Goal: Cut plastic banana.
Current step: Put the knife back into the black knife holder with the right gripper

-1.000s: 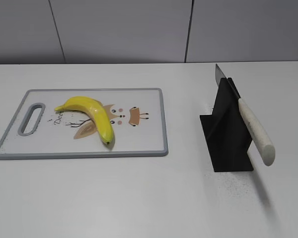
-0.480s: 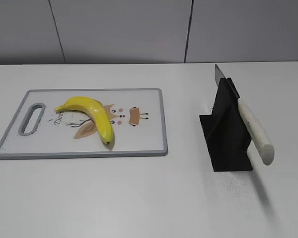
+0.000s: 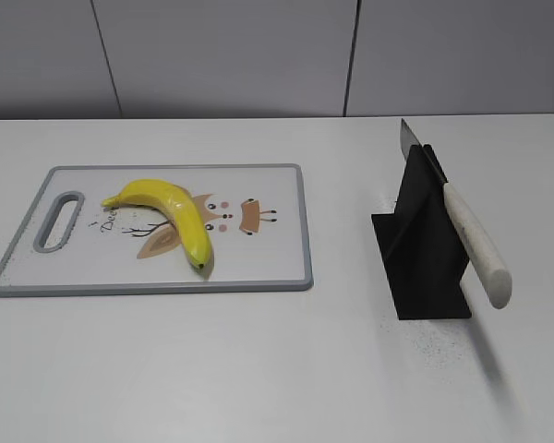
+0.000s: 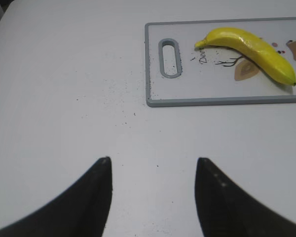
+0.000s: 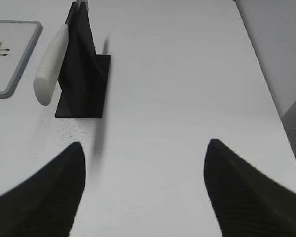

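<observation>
On the cutting board (image 3: 258, 263), which we take as our reference, we find the plastic banana (image 3: 171, 215) lying flat across the printed cartoon artwork, its greenish stem end toward the board's handle slot (image 3: 59, 221) and its dark tip toward the board's near edge. We note the banana is whole and touched by neither arm. The board itself is white with a grey rim and lies flat on the white bench (image 3: 258, 369).

Well to the right of the board, we observe a black knife stand (image 3: 423, 254) standing on the bench. A knife (image 3: 462, 221) rests in it at a slant, its blade tip rising above the stand's far side and its white handle (image 3: 478, 245) jutting out past the stand's near side, clear of the bench. We record fine dark specks on the bench around the stand's base and also off the board's handle end.

Left gripper (image 4: 153, 163): we see its two dark fingers (image 4: 91, 197) spread wide apart with only bare bench between them, well short of the board's handle end. Right gripper (image 5: 143, 145): its fingers (image 5: 49, 192) are likewise spread wide, holding nothing, on the near side of the stand and farther from the board than the stand is.
</observation>
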